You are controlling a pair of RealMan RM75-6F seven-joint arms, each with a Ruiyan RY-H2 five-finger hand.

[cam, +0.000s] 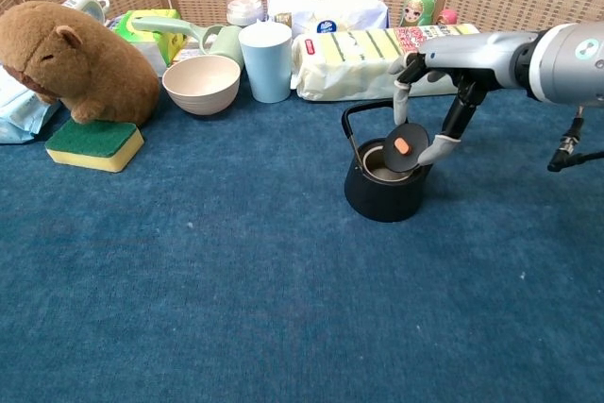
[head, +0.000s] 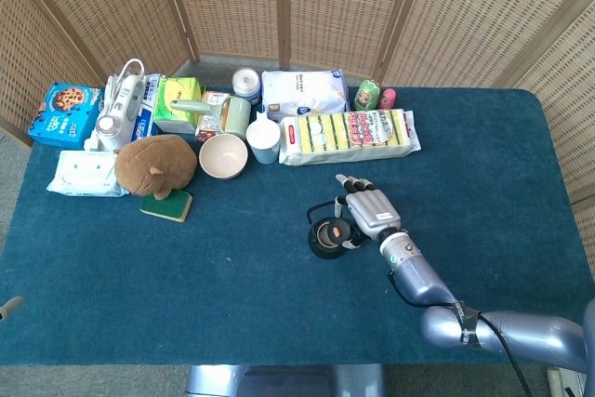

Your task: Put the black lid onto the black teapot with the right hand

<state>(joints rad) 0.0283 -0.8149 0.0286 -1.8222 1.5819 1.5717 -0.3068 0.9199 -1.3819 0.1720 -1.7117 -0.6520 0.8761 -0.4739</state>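
The black teapot (cam: 382,191) (head: 324,239) stands mid-table, its wire handle raised at the left and its mouth showing. My right hand (cam: 436,101) (head: 365,212) holds the black lid (cam: 403,146), which has an orange knob, tilted over the right side of the teapot's mouth. The lid's lower edge is at the rim; whether it touches I cannot tell. In the head view the hand hides little of the lid. Only a fingertip of my left hand shows, at the head view's left edge.
Behind the teapot lie a yellow sponge pack (cam: 363,52), a blue cup (cam: 265,60), a beige bowl (cam: 201,83) and a green mug (cam: 221,41). A plush capybara (cam: 71,61) sits behind a green-yellow sponge (cam: 94,144) at the left.
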